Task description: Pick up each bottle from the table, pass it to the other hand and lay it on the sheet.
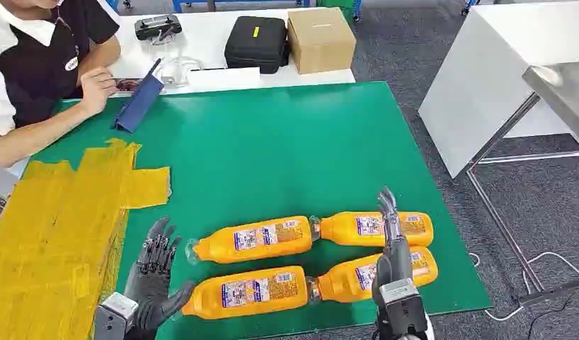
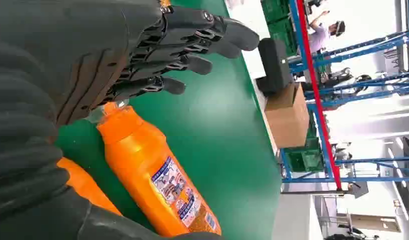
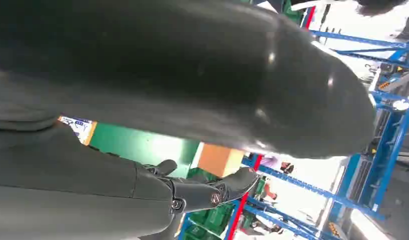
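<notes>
1. Nearest us, our left hand (image 1: 153,273) hangs spread and empty, just beside the nearer left orange plastic bottle (image 1: 248,291).
2. Our right hand (image 1: 391,244) hovers with fingers extended above the right-side bottles (image 1: 375,228), holding nothing.
3. All four bottles lie beside the yellow sheet (image 1: 56,234), none on it; every transfer remains.

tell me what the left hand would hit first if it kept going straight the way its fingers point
Probably nothing soon. The left hand points up the table over bare green mat, with the bottles off to its right and the yellow sheet to its left. Far ahead lies a blue folder, though depth is unclear.
</notes>
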